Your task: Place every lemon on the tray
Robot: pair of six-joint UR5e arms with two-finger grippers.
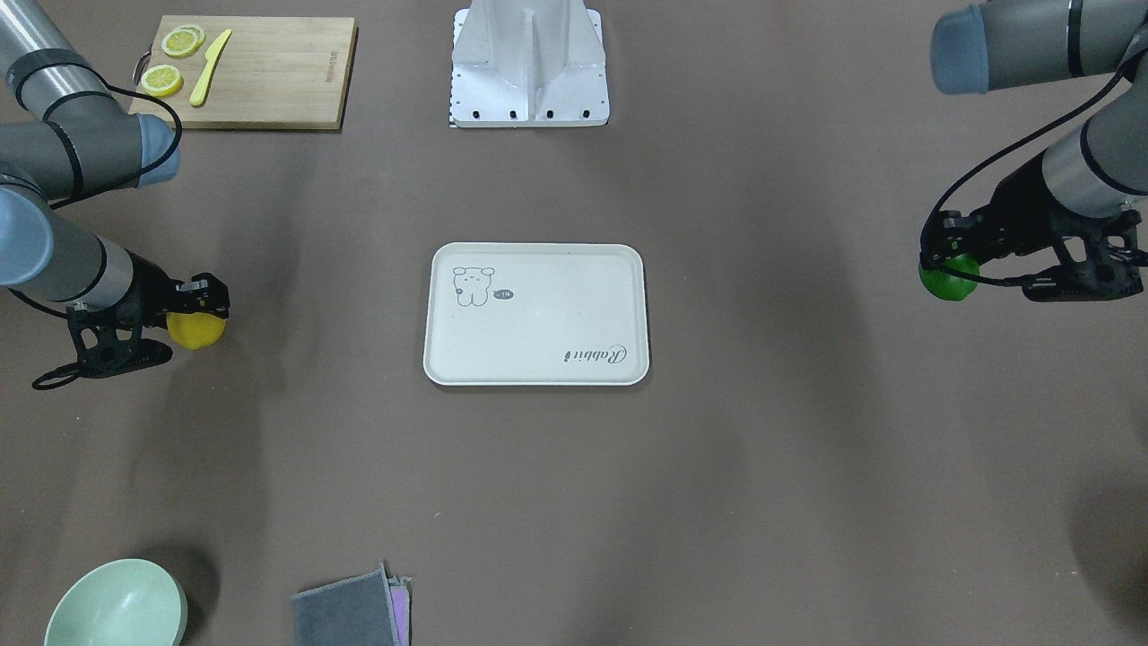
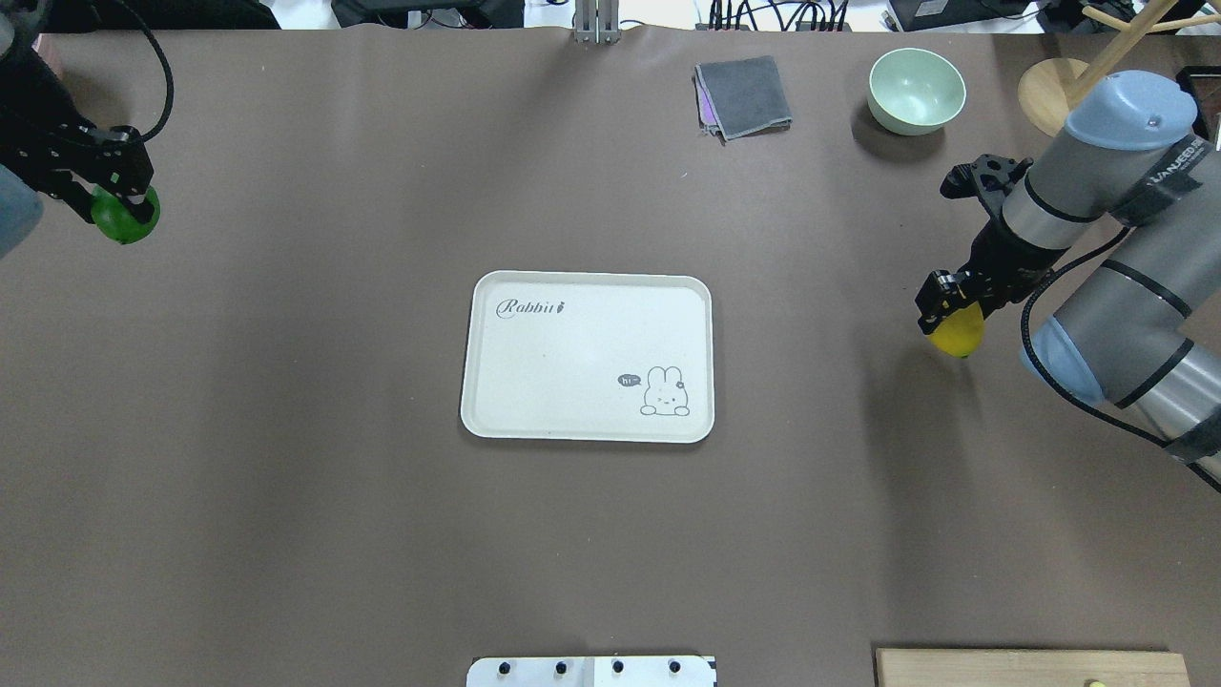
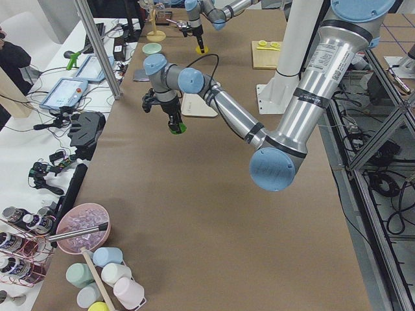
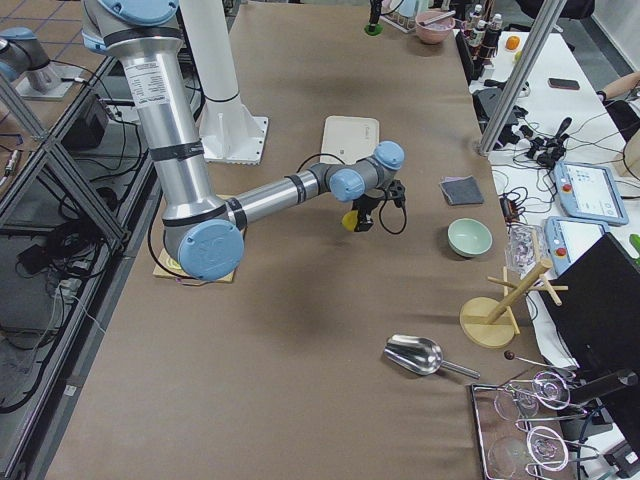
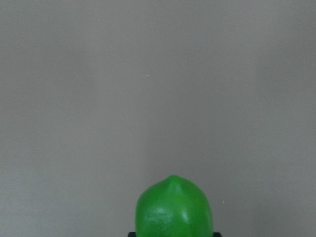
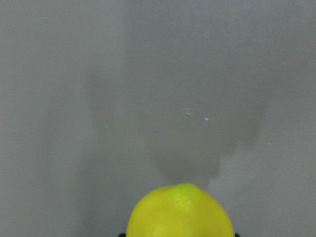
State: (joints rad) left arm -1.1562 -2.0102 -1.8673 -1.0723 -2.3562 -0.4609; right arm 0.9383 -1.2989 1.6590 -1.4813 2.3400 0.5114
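The cream-white tray point(image 2: 572, 363) lies empty at the table's middle, also in the front-facing view point(image 1: 538, 332). My left gripper point(image 2: 119, 202) is shut on the green lemon point(image 2: 127, 221) far to the tray's left and holds it off the table. The green lemon also shows in the front-facing view point(image 1: 949, 282) and the left wrist view point(image 5: 174, 210). My right gripper point(image 2: 954, 317) is shut on the yellow lemon point(image 2: 958, 333) to the tray's right, lifted above its shadow. The yellow lemon also shows in the front-facing view point(image 1: 197, 330) and the right wrist view point(image 6: 180, 212).
A wooden cutting board point(image 1: 278, 72) with lemon slices point(image 1: 182, 41) and a yellow knife point(image 1: 211, 67) sits near the robot's right side. A pale green bowl point(image 2: 916, 89), a folded grey cloth point(image 2: 744, 95) and a wooden stand point(image 2: 1049, 91) lie at the far edge.
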